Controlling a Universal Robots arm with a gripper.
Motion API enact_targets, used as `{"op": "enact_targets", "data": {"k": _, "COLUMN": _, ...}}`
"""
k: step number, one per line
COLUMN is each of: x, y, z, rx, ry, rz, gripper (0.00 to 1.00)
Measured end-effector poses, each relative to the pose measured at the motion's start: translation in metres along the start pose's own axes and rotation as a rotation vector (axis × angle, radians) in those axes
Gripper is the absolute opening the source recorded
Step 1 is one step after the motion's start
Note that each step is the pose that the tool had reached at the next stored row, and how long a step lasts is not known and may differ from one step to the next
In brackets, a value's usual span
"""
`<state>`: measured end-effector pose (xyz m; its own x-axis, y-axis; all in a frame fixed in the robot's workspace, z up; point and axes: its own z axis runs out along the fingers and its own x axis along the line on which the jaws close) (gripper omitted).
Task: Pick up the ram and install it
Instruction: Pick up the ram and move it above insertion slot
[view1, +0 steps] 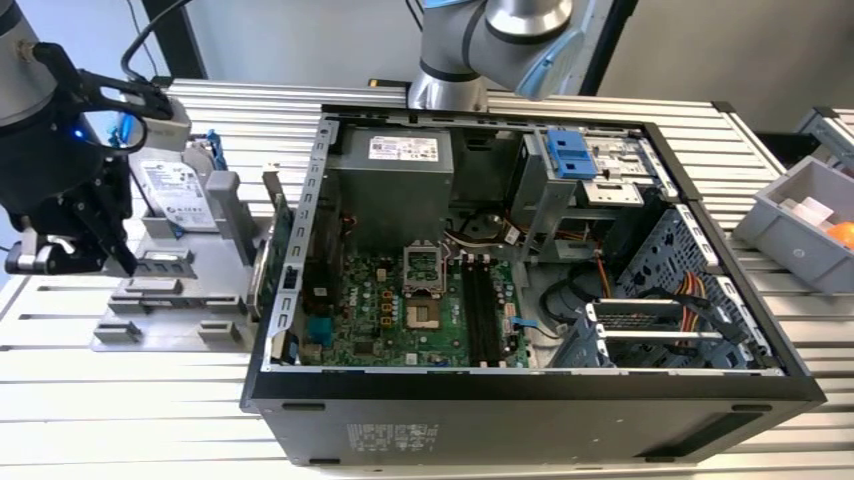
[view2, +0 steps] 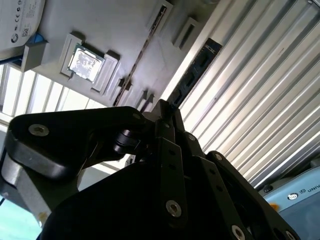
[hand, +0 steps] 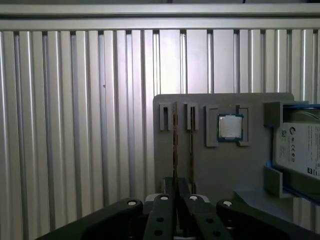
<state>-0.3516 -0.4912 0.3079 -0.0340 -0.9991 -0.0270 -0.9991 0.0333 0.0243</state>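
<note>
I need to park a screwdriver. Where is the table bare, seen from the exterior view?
Bare slats lie in front of the grey fixture, at the exterior view's left of the case. Crowded: the fixture by the hand, and the gap between case and bin.

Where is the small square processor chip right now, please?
The processor chip sits in the grey holder in the first wrist view, between the edge-on ram sticks and the hard drive.
</note>
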Motion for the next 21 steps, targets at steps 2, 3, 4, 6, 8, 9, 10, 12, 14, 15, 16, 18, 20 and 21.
{"op": "enact_targets", "data": {"k": 2, "x": -0.0002, "y": 0.0001, "z": -0.0067, "rx": 0.0, "ry": 0.0, "rz": 0.0, "gripper": 0.0}}
{"op": "enact_targets", "data": {"k": 3, "x": -0.0003, "y": 0.0002, "z": -0.0094, "rx": -0.0001, "ry": 0.0001, "rz": 0.0, "gripper": 0.0}}
{"op": "enact_targets", "data": {"k": 4, "x": -0.0003, "y": 0.0003, "z": -0.012, "rx": 0.0, "ry": 0.0, "rz": 0.0, "gripper": 0.0}}
{"op": "enact_targets", "data": {"k": 6, "x": -0.0005, "y": 0.0004, "z": -0.0177, "rx": 0.0, "ry": 0.0, "rz": 0.0, "gripper": 0.0}}
{"op": "enact_targets", "data": {"k": 8, "x": -0.0006, "y": 0.0006, "z": -0.0232, "rx": 0.0, "ry": 0.0, "rz": 0.0, "gripper": 0.0}}
{"op": "enact_targets", "data": {"k": 9, "x": -0.0007, "y": 0.0006, "z": -0.0266, "rx": -0.0001, "ry": 0.0, "rz": 0.0, "gripper": 0.0}}
{"op": "enact_targets", "data": {"k": 10, "x": -0.0008, "y": 0.0007, "z": -0.0302, "rx": -0.0001, "ry": 0.0, "rz": 0.0, "gripper": 0.0}}
{"op": "enact_targets", "data": {"k": 12, "x": -0.001, "y": 0.0009, "z": -0.0366, "rx": -0.0004, "ry": 0.0, "rz": 0.0, "gripper": 0.0}}
{"op": "enact_targets", "data": {"k": 14, "x": -0.0012, "y": 0.001, "z": -0.044, "rx": -0.0004, "ry": -0.0001, "rz": 0.0, "gripper": 0.0}}
{"op": "enact_targets", "data": {"k": 15, "x": -0.0013, "y": 0.0011, "z": -0.048, "rx": -0.0006, "ry": 0.0001, "rz": 0.0, "gripper": 0.0}}
{"op": "enact_targets", "data": {"k": 16, "x": -0.0014, "y": 0.0012, "z": -0.0512, "rx": -0.0005, "ry": 0.0, "rz": 0.0, "gripper": 0.0}}
{"op": "enact_targets", "data": {"k": 18, "x": -0.0016, "y": 0.0013, "z": -0.0578, "rx": -0.0006, "ry": 0.0, "rz": 0.0, "gripper": 0.0}}
{"op": "enact_targets", "data": {"k": 20, "x": -0.0017, "y": 0.0015, "z": -0.0639, "rx": -0.0006, "ry": -0.0001, "rz": 0.0, "gripper": 0.0}}
{"op": "enact_targets", "data": {"k": 21, "x": -0.0018, "y": 0.0016, "z": -0.0674, "rx": -0.0006, "ry": 0.0, "rz": 0.0, "gripper": 0.0}}
